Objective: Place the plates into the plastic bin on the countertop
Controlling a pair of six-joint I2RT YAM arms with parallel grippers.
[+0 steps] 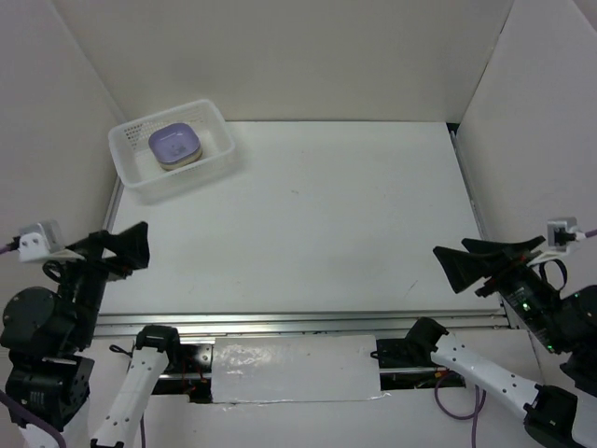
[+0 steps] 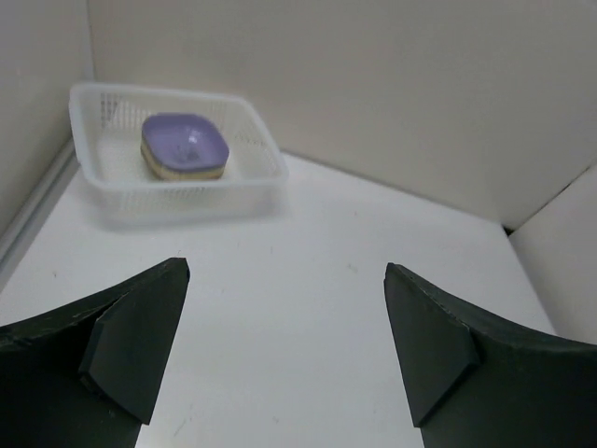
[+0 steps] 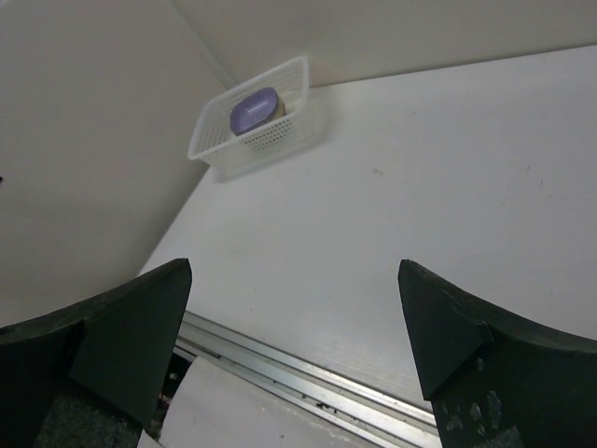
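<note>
Top external: white countertop [image 1: 326,233] between white walls [image 1: 280,56], plastic bin [image 1: 187,175] far-left.

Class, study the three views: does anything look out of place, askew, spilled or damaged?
Only the bin sits turned at an angle to the table edges. The plates are stacked neatly inside it.

Built from white forearm links [image 1: 133,392] joined by bulky black motor housings [image 1: 37,327]. Tipped with matte black, wedge-shaped fingers [image 2: 131,345] on the left pincer [image 2: 284,280] and right pincer [image 3: 294,275]. Carries small white camera blocks [image 1: 39,240], thin purple cables [image 1: 446,411] and tiny green lights [image 1: 526,305].
</note>
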